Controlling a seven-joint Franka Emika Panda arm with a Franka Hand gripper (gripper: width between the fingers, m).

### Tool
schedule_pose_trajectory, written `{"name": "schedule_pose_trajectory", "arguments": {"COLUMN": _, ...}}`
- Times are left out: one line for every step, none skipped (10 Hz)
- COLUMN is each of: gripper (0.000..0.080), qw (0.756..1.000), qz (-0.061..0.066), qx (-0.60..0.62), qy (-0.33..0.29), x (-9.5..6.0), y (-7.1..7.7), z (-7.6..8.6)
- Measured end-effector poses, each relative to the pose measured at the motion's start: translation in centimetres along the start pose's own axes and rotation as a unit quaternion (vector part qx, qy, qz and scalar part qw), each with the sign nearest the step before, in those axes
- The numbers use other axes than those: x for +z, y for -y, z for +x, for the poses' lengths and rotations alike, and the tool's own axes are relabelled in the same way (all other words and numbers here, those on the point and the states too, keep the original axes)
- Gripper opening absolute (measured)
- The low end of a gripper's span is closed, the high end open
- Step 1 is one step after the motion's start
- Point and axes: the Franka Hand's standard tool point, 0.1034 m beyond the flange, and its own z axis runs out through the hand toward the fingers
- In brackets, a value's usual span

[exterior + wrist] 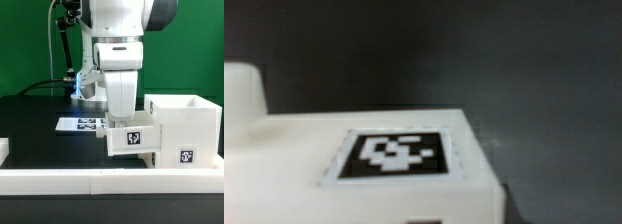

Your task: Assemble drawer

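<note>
A small white drawer part (133,140) with a black-and-white tag on its face juts out of the larger white open-topped drawer box (185,125), clear of the table. My gripper (124,121) reaches straight down into the small part and appears shut on its wall; the fingertips are hidden in the exterior view. In the wrist view the small part (331,190) fills the near field with its tag (397,153) facing up. Only a sliver of the gripper (425,220) shows at the frame edge.
The marker board (82,125) lies flat on the black table behind the small part. A long white rail (90,181) runs along the table's front edge. A white block (3,150) sits at the exterior view's far left. Cables and a stand rise at the back.
</note>
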Motion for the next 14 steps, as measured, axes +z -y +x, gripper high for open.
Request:
{"name": "schedule_pose_trajectory", "arguments": {"gripper": 0.0044, "qw": 1.0, "qz": -0.001, "qx": -0.003, "qy": 0.0, "x": 0.0, "y": 0.0, "z": 0.0}}
{"name": "schedule_pose_trajectory", "arguments": {"gripper": 0.0044, "qw": 1.0, "qz": -0.006, "qx": -0.013, "qy": -0.001, "x": 0.2, "y": 0.2, "z": -0.1}}
{"name": "schedule_pose_trajectory", "arguments": {"gripper": 0.0044, "qw": 1.0, "qz": -0.009, "qx": -0.021, "qy": -0.001, "x": 0.3, "y": 0.2, "z": -0.1}}
{"name": "schedule_pose_trajectory", "arguments": {"gripper": 0.0044, "qw": 1.0, "qz": -0.009, "qx": -0.025, "qy": -0.001, "x": 0.3, "y": 0.2, "z": 0.1}}
{"name": "schedule_pose_trajectory", "arguments": {"gripper": 0.0044, "qw": 1.0, "qz": -0.009, "qx": -0.028, "qy": 0.0, "x": 0.2, "y": 0.1, "z": 0.3}}
{"name": "schedule_pose_trajectory", "arguments": {"gripper": 0.0044, "qw": 0.999, "qz": -0.01, "qx": -0.033, "qy": 0.002, "x": 0.1, "y": 0.0, "z": 0.5}}
{"name": "schedule_pose_trajectory", "arguments": {"gripper": 0.0044, "qw": 0.999, "qz": -0.01, "qx": -0.031, "qy": 0.002, "x": 0.1, "y": -0.1, "z": 0.6}}
{"name": "schedule_pose_trajectory", "arguments": {"gripper": 0.0044, "qw": 1.0, "qz": -0.012, "qx": -0.023, "qy": 0.002, "x": -0.1, "y": -0.3, "z": 0.9}}
{"name": "schedule_pose_trajectory", "arguments": {"gripper": 0.0044, "qw": 1.0, "qz": -0.014, "qx": -0.017, "qy": 0.002, "x": -0.2, "y": -0.6, "z": 1.4}}
{"name": "schedule_pose_trajectory", "arguments": {"gripper": 0.0044, "qw": 1.0, "qz": -0.015, "qx": -0.011, "qy": 0.002, "x": -0.2, "y": -0.8, "z": 1.7}}
{"name": "schedule_pose_trajectory", "arguments": {"gripper": 0.0044, "qw": 1.0, "qz": -0.016, "qx": -0.009, "qy": 0.002, "x": -0.2, "y": -0.9, "z": 1.9}}
{"name": "schedule_pose_trajectory", "arguments": {"gripper": 0.0044, "qw": 1.0, "qz": -0.017, "qx": -0.01, "qy": 0.002, "x": -0.3, "y": -1.0, "z": 2.0}}
{"name": "schedule_pose_trajectory", "arguments": {"gripper": 0.0044, "qw": 1.0, "qz": -0.017, "qx": -0.01, "qy": 0.002, "x": -0.3, "y": -1.0, "z": 2.0}}
{"name": "schedule_pose_trajectory", "arguments": {"gripper": 0.0044, "qw": 1.0, "qz": -0.017, "qx": -0.01, "qy": 0.002, "x": -0.3, "y": -1.0, "z": 1.9}}
